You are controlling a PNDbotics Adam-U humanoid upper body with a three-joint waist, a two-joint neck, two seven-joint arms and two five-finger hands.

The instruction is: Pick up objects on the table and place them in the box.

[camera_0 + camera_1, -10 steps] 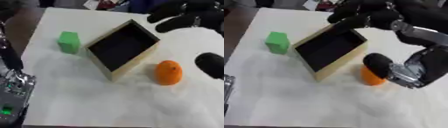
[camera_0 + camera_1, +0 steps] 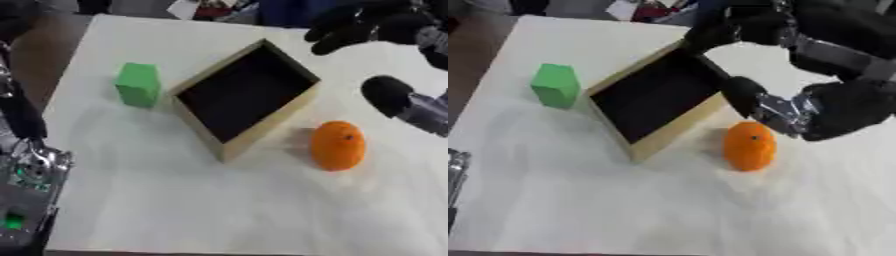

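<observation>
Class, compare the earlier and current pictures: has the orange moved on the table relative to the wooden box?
No. The orange lies just off the wooden box's near right wall, as before; the box and green block keep their places too.

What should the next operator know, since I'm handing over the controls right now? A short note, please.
Right hand: above the table to the right of the box, fingers open, holding nothing.
Left hand: at the far left edge of view.
Box: mid-table, turned at an angle, nothing visible inside.
Green block: on the table left of the box, apart from it.
Orange: on the table right of the box's near corner, untouched.
Done: nothing placed yet.
Left: pick up the orange and the green block and put both in the box.
</observation>
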